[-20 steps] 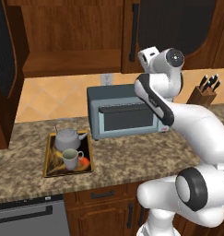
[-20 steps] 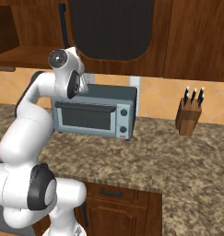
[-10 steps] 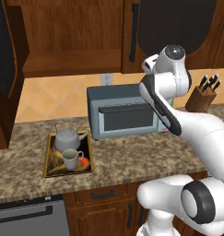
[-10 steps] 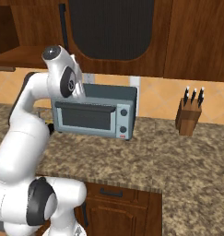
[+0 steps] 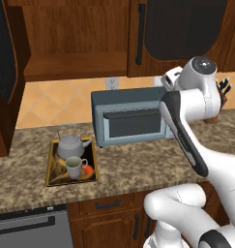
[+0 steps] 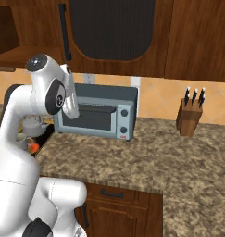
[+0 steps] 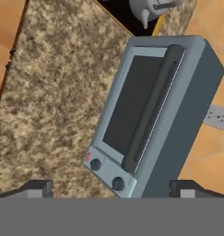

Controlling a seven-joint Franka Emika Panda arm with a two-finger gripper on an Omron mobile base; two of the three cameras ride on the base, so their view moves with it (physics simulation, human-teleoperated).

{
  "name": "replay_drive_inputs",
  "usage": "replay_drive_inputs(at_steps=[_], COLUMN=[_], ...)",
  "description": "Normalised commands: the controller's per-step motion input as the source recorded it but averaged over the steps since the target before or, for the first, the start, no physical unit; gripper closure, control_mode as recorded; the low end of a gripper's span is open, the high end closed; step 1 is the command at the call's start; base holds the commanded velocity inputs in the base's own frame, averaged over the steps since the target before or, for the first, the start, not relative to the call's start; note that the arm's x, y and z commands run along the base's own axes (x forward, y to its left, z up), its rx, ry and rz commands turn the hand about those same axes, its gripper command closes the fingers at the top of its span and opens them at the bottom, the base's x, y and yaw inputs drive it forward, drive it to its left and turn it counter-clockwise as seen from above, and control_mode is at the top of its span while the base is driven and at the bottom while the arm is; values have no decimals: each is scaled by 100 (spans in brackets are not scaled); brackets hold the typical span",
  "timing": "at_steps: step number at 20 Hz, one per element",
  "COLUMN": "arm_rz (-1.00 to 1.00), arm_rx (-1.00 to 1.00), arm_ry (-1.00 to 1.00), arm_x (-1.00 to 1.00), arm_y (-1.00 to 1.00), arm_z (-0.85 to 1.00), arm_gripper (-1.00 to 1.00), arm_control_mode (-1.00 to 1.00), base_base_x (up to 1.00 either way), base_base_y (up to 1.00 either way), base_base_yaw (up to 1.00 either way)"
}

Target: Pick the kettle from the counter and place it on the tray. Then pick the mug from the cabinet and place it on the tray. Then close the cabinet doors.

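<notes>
grey kettle (image 5: 70,145) and mug (image 5: 75,167) on tray (image 5: 51,165); gripper (image 7: 111,188) wide, empty, over toaster oven (image 7: 155,115), well apart.

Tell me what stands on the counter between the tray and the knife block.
The grey toaster oven stands between the tray and the knife block, with bare counter on its right; both base views show it.

The arm's upper joint (image 5: 202,72) swings further toward the right of the left base view, now close to the knife block (image 5: 222,94), and sits slightly lower, to the right of the toaster oven (image 5: 131,116); nothing on the worktop (image 5: 124,164) shifts
</notes>
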Motion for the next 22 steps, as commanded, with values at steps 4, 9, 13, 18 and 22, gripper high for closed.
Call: replay_drive_inputs(at_steps=[4, 9, 13, 18, 22], arm_rz=[0, 0, -1, -12, -7], arm_rx=[-7, -12, -16, -25, -22], arm_ry=[0, -1, -7, -13, -1], arm_x=[-9, -75, -86, -51, -20], arm_y=[0, 0, 22, 54, 43], arm_z=[-14, -37, -10, 22, 7], arm_gripper=[-100, -100, -100, -100, -100], arm_control_mode=[-100, -100, -100, -100, -100], base_base_x=[0, 0, 0, 0, 0], base_base_y=[0, 0, 0, 0, 0], base_base_yaw=[0, 0, 0, 0, 0])
